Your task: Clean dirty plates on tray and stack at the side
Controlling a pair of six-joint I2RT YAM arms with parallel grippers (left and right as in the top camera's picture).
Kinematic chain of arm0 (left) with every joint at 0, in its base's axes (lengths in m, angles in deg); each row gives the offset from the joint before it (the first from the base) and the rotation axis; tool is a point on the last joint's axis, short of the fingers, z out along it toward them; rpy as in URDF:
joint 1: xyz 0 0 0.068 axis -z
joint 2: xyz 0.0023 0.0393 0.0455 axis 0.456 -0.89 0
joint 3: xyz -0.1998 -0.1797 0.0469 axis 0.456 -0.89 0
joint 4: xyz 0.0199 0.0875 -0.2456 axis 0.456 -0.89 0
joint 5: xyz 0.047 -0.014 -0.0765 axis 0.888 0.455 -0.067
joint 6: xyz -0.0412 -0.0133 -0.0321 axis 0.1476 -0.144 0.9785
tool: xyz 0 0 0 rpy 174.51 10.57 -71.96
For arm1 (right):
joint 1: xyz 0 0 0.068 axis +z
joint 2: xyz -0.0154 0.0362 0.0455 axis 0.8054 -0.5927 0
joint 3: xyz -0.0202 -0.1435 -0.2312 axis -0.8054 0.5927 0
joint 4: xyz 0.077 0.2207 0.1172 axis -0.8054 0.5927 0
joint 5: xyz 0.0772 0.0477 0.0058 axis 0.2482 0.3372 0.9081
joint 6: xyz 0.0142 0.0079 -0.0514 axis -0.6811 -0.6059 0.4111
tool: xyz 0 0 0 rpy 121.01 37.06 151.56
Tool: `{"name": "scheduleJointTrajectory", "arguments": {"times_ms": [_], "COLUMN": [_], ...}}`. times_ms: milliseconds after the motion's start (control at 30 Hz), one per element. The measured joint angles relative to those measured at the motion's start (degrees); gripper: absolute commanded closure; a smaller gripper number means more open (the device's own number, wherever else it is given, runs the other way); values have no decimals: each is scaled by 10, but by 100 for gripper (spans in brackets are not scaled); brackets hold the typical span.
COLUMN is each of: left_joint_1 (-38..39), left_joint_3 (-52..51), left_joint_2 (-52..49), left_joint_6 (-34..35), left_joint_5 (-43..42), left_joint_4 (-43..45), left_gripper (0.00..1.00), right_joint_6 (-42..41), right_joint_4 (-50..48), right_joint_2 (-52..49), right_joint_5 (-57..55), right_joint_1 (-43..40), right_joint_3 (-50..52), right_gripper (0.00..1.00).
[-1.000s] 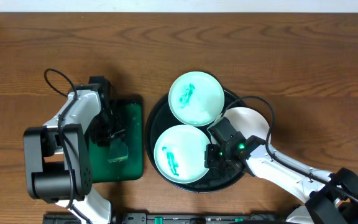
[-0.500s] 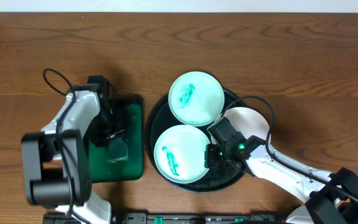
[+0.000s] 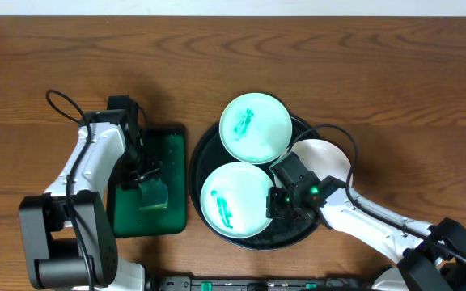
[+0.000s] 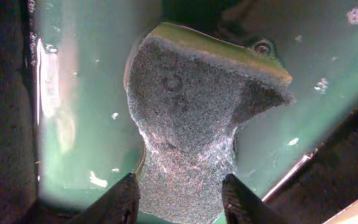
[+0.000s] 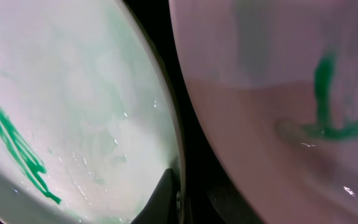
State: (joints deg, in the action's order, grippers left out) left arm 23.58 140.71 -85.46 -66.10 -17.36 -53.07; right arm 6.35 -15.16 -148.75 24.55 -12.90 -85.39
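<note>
The round black tray (image 3: 197, 164) holds two mint plates with green smears, a far one (image 3: 255, 128) and a near one (image 3: 235, 200). A white plate (image 3: 324, 158) lies at the tray's right edge, partly under my right arm. My right gripper (image 3: 277, 202) is shut on the near mint plate's right rim. In the right wrist view one finger (image 5: 180, 186) lies inside that plate (image 5: 73, 93), with the green-smeared white plate (image 5: 278, 74) beside it. My left gripper (image 3: 147, 183) is shut on a grey-green sponge (image 4: 185, 112) over the small green tray (image 3: 172, 145).
The rectangular green tray (image 4: 79, 112) with a dark rim sits just left of the black tray, its wet floor showing under the sponge. Bare wooden table (image 3: 379, 65) lies behind and to the right. The arms' cables loop above each arm.
My left arm's elbow has swung out to the left, and the sponge in its gripper has risen slightly over the green tray. The right arm and plates have not moved.
</note>
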Motion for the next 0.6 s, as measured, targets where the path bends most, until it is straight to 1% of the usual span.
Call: {"name": "scheduleJointTrajectory", "arguments": {"times_ms": [333,600], "left_joint_1": [0,0], "left_joint_3": [0,-1], "left_joint_2": [-4,-28], "left_joint_6": [-5,-8], "left_joint_5": [-8,-10], "left_joint_4": [11,13], "left_gripper": [62,62], "right_joint_6": [2,2], "right_joint_4": [-2,-3], "right_joint_2": [-1,-3], "right_joint_5": [8,17], "right_joint_1": [0,0], "right_joint_3": [0,0], "right_gripper": [99,99]}}
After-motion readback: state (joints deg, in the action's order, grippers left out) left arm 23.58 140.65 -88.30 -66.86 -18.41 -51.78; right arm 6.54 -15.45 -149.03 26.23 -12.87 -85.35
